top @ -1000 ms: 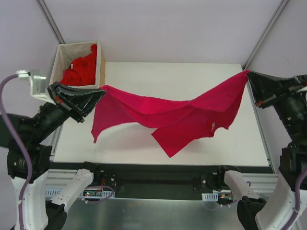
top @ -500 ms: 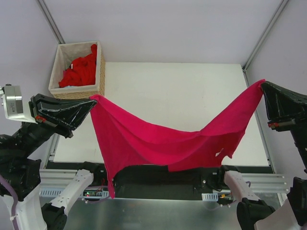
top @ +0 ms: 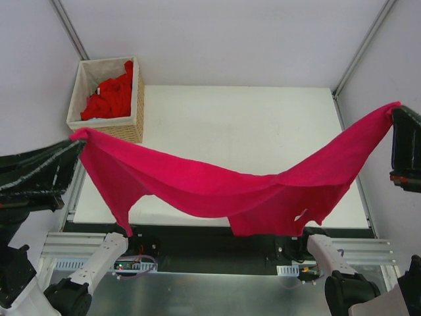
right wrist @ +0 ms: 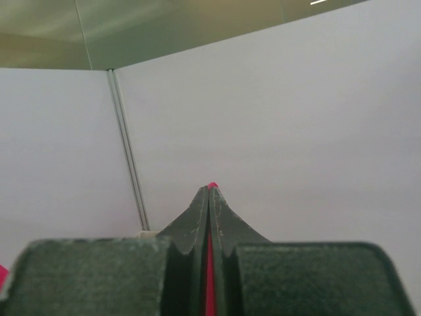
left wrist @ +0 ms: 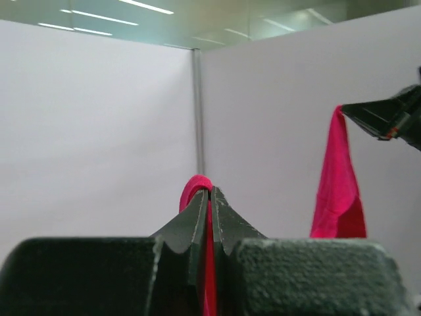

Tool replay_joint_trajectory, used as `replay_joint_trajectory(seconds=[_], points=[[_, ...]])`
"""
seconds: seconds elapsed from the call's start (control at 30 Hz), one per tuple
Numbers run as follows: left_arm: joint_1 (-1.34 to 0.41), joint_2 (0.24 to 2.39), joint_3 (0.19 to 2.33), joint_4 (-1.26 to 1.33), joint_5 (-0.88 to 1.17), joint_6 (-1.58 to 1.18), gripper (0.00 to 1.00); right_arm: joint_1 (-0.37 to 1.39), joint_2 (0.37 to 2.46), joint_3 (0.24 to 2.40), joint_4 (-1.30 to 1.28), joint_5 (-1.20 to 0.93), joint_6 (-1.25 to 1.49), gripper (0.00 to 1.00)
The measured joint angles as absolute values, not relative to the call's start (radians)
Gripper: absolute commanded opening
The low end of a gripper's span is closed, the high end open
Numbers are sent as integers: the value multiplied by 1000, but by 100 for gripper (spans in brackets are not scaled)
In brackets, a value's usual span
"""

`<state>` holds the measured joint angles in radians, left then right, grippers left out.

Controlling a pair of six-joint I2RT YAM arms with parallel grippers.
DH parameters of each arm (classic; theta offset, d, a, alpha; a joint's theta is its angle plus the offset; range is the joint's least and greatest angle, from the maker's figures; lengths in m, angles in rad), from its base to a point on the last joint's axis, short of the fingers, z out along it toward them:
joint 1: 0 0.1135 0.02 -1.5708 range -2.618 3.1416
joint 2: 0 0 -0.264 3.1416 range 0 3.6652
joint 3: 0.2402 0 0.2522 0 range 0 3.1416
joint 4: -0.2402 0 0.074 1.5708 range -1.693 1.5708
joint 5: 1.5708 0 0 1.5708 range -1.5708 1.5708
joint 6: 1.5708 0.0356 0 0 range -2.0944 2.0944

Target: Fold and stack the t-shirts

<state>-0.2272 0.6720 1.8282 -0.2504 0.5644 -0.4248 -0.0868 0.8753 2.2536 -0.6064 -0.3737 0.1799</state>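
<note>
- I've got one magenta t-shirt [top: 223, 191] up in the air, strung between both arms above the white table [top: 250, 118].
- Its long axis runs left to right across the whole workspace, from the table's left edge to just past its right edge.
- In the top view the right end sits a little farther back than the left end, so the line is slightly skewed.
- The cloth sags in the middle like a hammock, and the low part hangs over the near edge of the table.
- One loose flap droops near the left end, and a wider fold hangs right of centre.
- There's a small pale notch in that fold; it could be the neck label or the neck opening, I can't say which from here.
- The left gripper [top: 77, 141] is clamped tight on the shirt's left end, and its wrist camera shows the fingers pressed together with magenta cloth bulging out at the tips.
- The right gripper [top: 395, 112] is likewise pinched on the right end, with a sliver of magenta showing between its closed fingers in its own camera.
- So that's two grippers, each holding one end of the same shirt.
- A single wicker basket [top: 139, 99] stands at the far-left corner, on the table.
- It holds a heap of brighter red t-shirts [top: 108, 95]; they're bunched together, so I can't count them.
</note>
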Motion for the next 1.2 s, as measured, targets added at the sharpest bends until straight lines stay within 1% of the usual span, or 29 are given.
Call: replay_joint_trajectory(seconds=[0.13,0.2,0.3,0.4,0.53,0.73,0.87,1.03,1.2], points=[[-227,776,1936,-213,426,-355,0,-87,938,2246,-479,-336,204,0],[-227,860,2008,-199,369,-328,0,-87,1011,2300,-447,-318,212,0],[-227,969,2079,-187,326,-316,0,-87,1102,2369,-410,-299,220,0],[-227,1011,2084,-188,321,-323,0,-87,1108,2351,-393,-285,222,0],[-227,976,2006,-169,326,-347,0,-87,1029,2265,-386,-277,221,0],[-227,794,1820,-90,327,-379,0,-87,937,2257,-348,-275,218,0],[-227,686,1650,11,306,-389,0,-87,907,2163,-293,-274,216,1],[-227,689,1539,24,303,-413,0,-87,941,2039,-307,-278,216,0],[-227,704,1532,17,309,-447,0,-87,986,2076,-361,-277,208,0]])
